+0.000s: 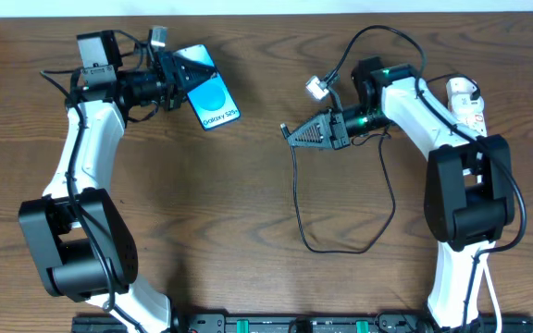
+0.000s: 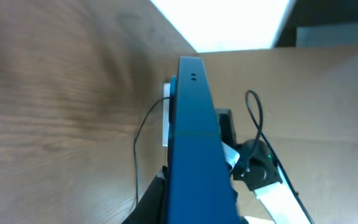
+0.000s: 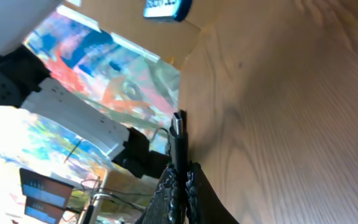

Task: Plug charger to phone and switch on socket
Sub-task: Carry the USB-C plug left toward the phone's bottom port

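My left end effector (image 1: 176,78) is clamped on the phone (image 1: 213,100) at the far left of the counter (image 1: 248,231), screen up and turned at a slant. The left wrist view shows the phone edge-on between the jaws. My right end effector (image 1: 302,135) is closed on the charger (image 1: 294,185) just behind its connector tip (image 3: 178,126), which points left toward the phone but sits well apart from it. The socket (image 1: 467,104) lies at the far right, partly behind the right arm.

My worries are these. I cannot make out the charging port in any view, so I could drive the tip against the phone's edge and push the phone askew in its grip. The cable's slack loop on the near side might drag or catch as I close the gap, and that would twist the tip in the pinch.
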`<state>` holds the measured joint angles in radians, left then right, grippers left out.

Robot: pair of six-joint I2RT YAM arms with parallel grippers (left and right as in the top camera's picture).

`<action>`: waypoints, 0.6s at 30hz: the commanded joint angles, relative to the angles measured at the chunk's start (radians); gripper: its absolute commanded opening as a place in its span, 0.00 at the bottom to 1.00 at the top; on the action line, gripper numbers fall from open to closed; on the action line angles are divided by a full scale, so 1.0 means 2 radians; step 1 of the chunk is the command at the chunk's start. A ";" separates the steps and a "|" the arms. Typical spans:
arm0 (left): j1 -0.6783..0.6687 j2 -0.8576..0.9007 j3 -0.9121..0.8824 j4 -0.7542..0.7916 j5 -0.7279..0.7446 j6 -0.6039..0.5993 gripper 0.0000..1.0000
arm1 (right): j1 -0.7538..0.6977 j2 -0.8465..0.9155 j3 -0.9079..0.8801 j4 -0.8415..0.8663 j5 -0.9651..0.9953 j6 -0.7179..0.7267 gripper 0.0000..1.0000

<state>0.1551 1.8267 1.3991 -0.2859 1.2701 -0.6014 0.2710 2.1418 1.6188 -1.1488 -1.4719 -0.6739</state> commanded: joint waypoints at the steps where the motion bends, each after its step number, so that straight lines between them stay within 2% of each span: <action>1: -0.003 -0.011 0.006 0.013 0.040 0.001 0.08 | 0.008 -0.008 -0.002 0.016 -0.044 0.010 0.02; 6: -0.004 -0.011 0.006 0.026 0.031 -0.015 0.08 | 0.017 -0.008 -0.002 0.099 -0.044 0.105 0.02; 13: -0.004 -0.011 0.006 0.045 0.023 -0.032 0.08 | 0.035 -0.008 -0.002 0.271 -0.022 0.300 0.02; 18: -0.004 -0.011 0.006 0.074 0.023 -0.051 0.07 | 0.046 -0.008 -0.002 0.363 -0.017 0.382 0.02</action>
<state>0.1490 1.8267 1.3991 -0.1658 1.2957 -0.6621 0.3477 2.1422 1.6142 -0.4717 -1.4982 -0.0956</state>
